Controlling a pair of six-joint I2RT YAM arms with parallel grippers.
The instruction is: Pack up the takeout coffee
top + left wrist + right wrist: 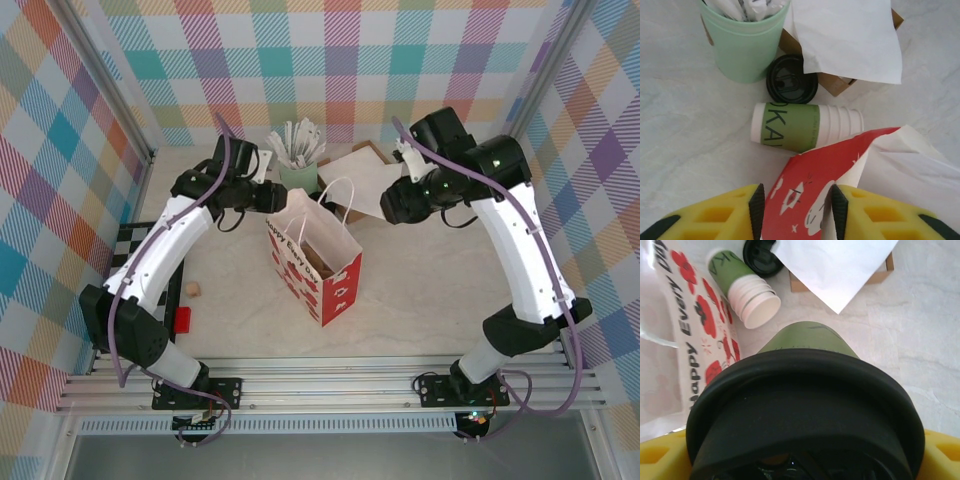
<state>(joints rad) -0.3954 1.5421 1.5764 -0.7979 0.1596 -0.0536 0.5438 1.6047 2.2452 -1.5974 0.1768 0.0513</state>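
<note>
Top external: grips either side of paper bag (315,265)

Left gripper (796,205) is closing on the bag's far-left rim between its pads. Right gripper (397,207) is clamping the takeout coffee (805,405), lidded, just right of the bag, outside it.

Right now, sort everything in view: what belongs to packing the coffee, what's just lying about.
Job: coffee, in right gripper; bag, at left gripper.
Lying about: stick cup, cup stack, loose lid, box, paper, wooden block, red block.
</note>
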